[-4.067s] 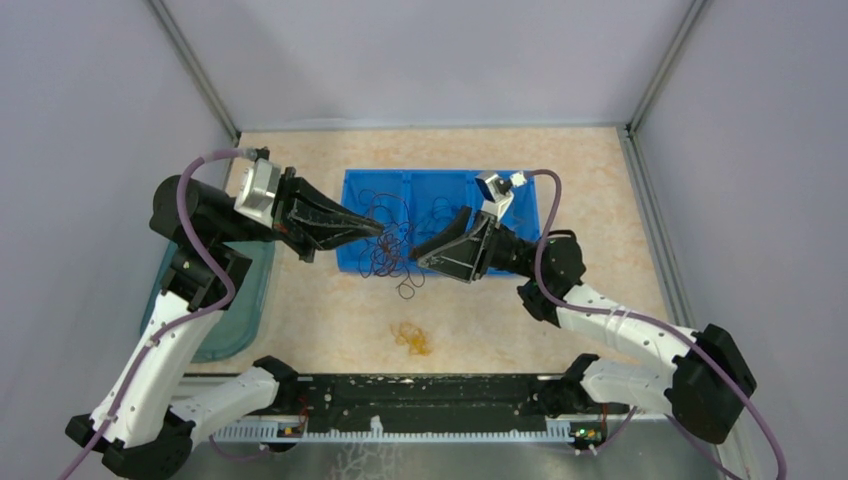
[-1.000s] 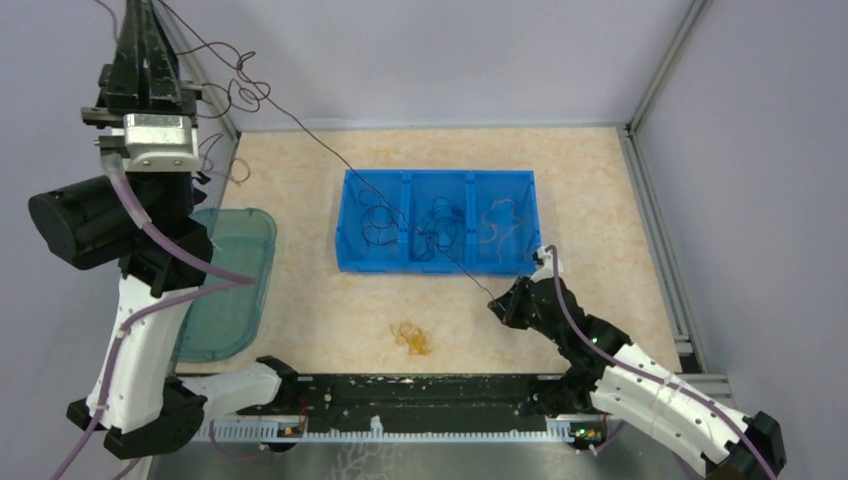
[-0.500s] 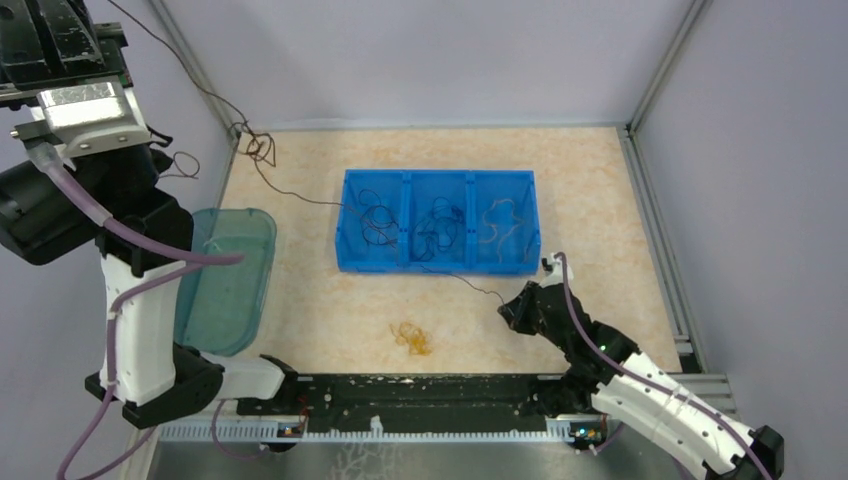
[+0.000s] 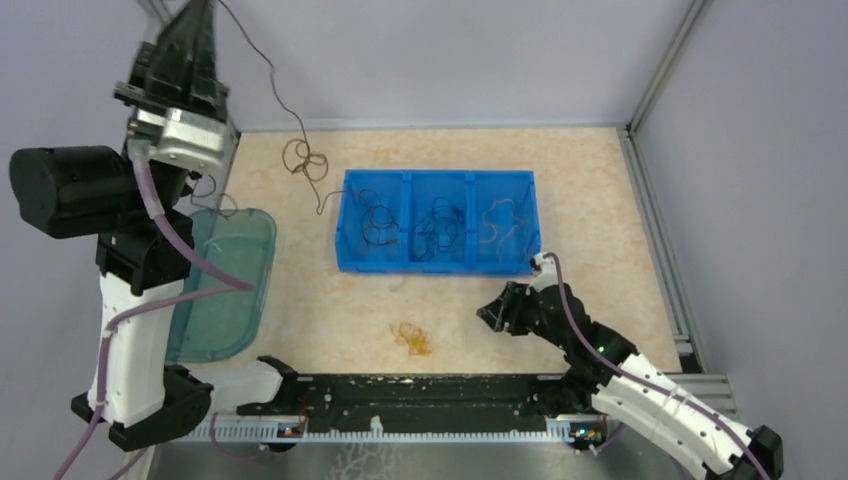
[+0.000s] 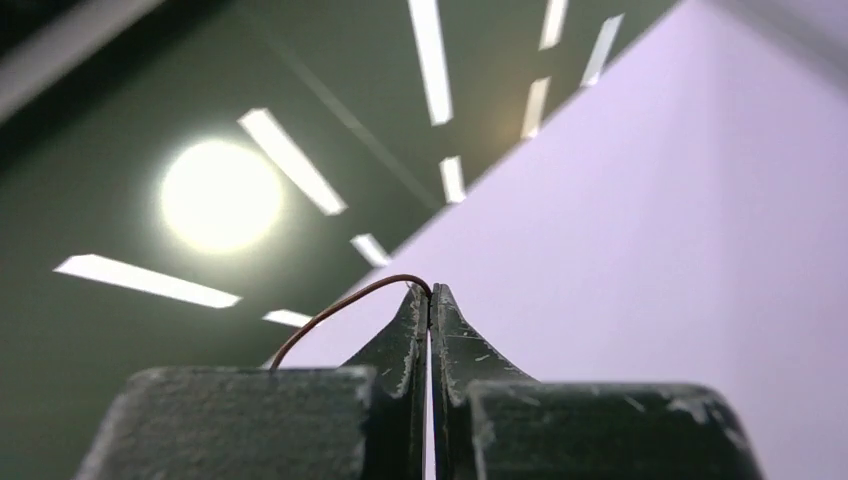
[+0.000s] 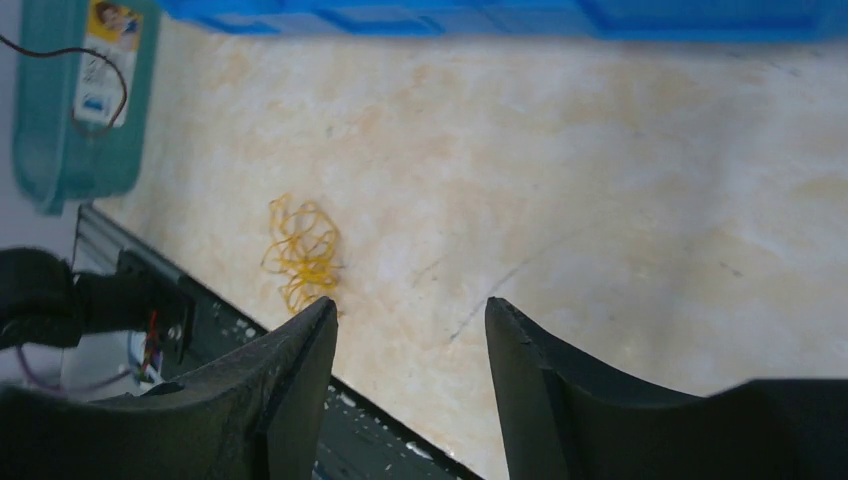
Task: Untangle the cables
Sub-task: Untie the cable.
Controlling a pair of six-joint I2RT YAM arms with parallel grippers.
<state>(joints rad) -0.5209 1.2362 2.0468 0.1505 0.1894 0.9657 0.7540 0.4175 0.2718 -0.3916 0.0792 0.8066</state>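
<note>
L gripper point(image 5: 430, 294) pinches dark cable point(image 5: 340, 306) — R gripper point(image 6: 411, 322) open.

- Thin dark cable point(image 5: 345, 300): one end pinched in the closed left claw point(image 5: 430, 300), hanging slack, loosely looped far below it.
- Yellow-orange cables point(image 4: 412, 338): small flat tangle, left of the parted right claw point(image 4: 488, 314).
- Dark curly cables point(image 4: 440, 228): bunched beyond the right claw.

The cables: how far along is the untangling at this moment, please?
Done: one dark cable hangs partly outside the blue bin, still running into its left compartment, and a yellow-orange bundle lies apart on the table. In hand: the left gripper, raised high, is shut on that cable; the right gripper is open and empty. Left: the wires in the bin's left compartment and the middle tangle look knotted.
</note>
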